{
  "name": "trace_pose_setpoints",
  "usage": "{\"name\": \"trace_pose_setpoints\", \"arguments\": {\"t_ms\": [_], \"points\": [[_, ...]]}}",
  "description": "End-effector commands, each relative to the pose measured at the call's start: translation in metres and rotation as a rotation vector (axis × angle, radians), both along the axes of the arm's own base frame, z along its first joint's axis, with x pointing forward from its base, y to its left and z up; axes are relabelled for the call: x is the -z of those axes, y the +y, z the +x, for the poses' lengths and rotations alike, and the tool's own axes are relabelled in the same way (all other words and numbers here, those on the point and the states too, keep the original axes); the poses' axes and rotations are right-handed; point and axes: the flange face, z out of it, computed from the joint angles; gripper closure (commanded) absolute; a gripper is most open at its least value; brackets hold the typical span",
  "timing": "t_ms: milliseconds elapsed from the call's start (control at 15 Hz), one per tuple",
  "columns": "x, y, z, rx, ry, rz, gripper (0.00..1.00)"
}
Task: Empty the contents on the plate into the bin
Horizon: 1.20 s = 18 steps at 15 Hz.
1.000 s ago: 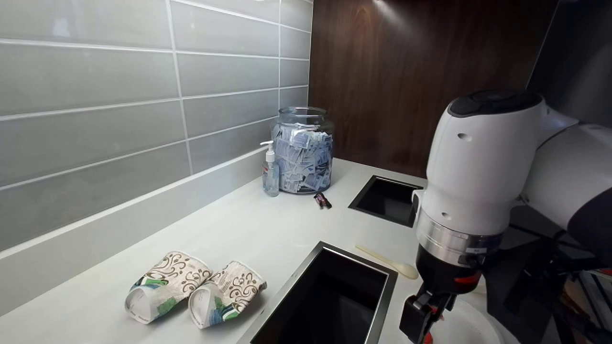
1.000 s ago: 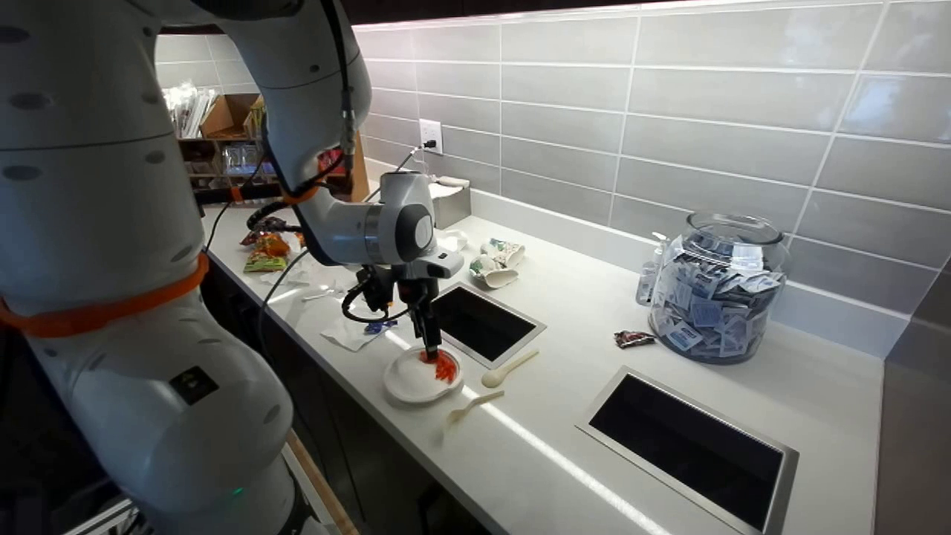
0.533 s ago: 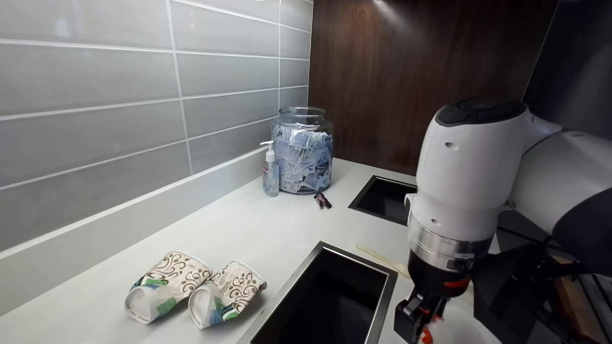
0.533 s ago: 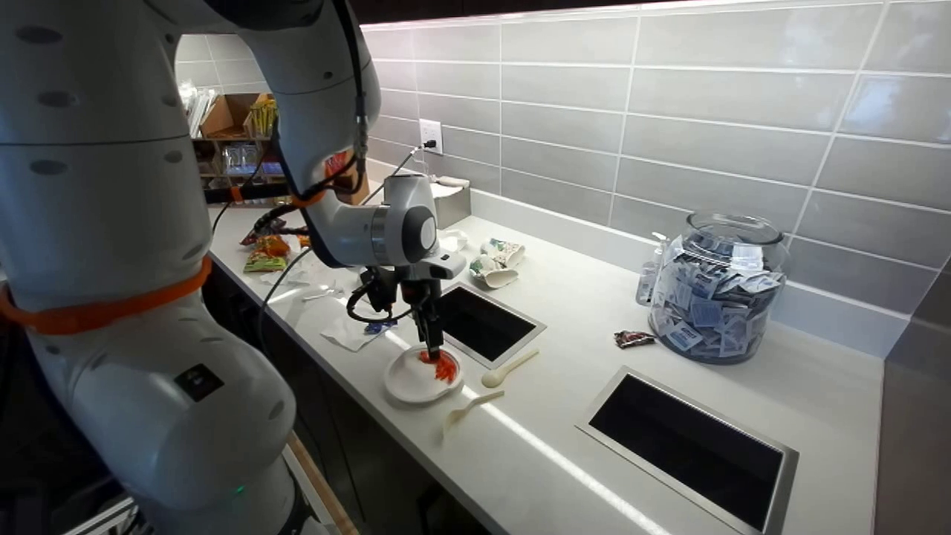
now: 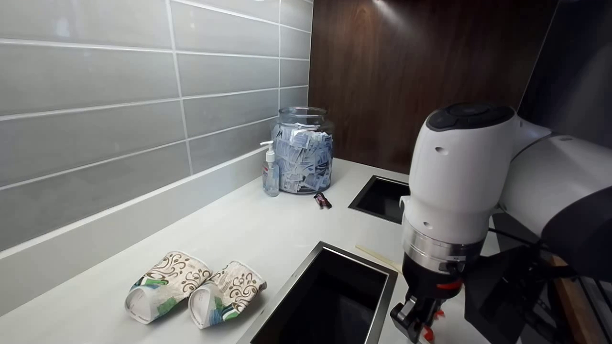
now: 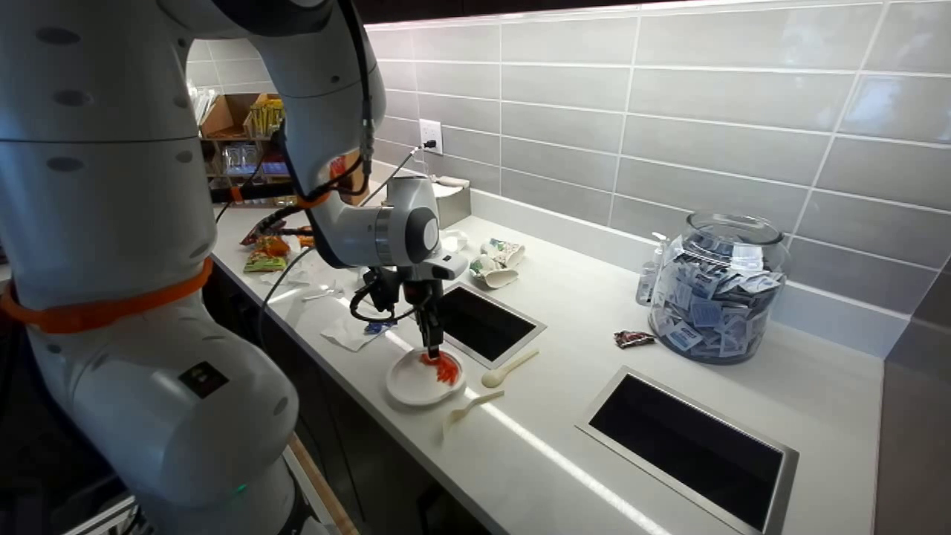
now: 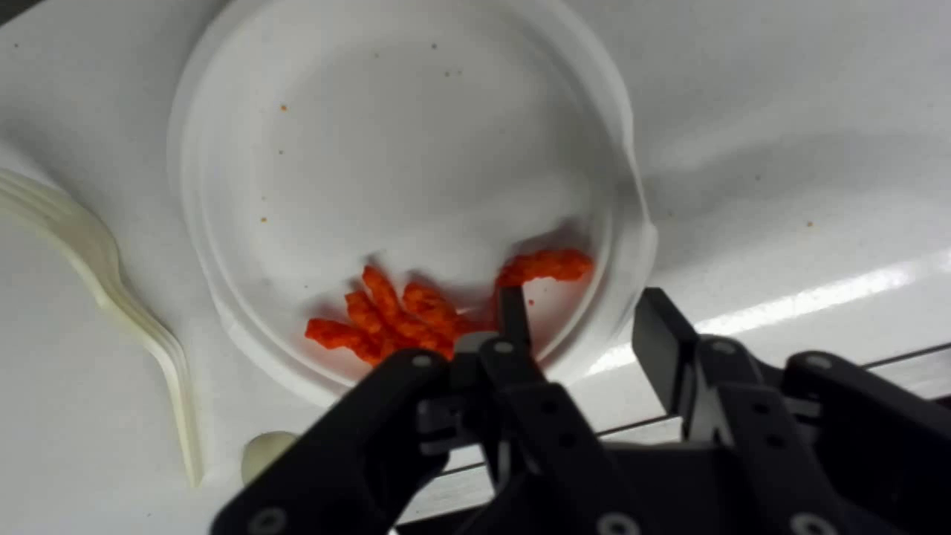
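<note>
Only wrist view: crumbs (image 7: 284, 108) on plate (image 7: 423, 141)

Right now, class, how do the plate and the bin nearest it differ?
The plate is round and white; the bin is rectangular and dark. The plate sits on the counter; the bin is set into it. The plate holds red scraps; the bin's inside is too dark to make out. Both have a rim.
</note>
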Motion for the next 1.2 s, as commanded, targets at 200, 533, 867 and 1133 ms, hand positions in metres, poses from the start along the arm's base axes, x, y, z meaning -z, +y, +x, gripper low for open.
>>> {"name": "trace_pose_setpoints", "arguments": {"t_ms": [200,533,867,1133], "points": [[0.0033,0.0022,0.0033,0.006,-0.021,-0.006,0.62],[0.0033,0.0020,0.0037,0.006,-0.022,-0.005,0.77],[0.0032,0.0015,0.0038,0.007,-0.022,-0.003,0.86],[0.0027,0.0013,0.0041,0.008,-0.022,-0.001,0.95]]}}
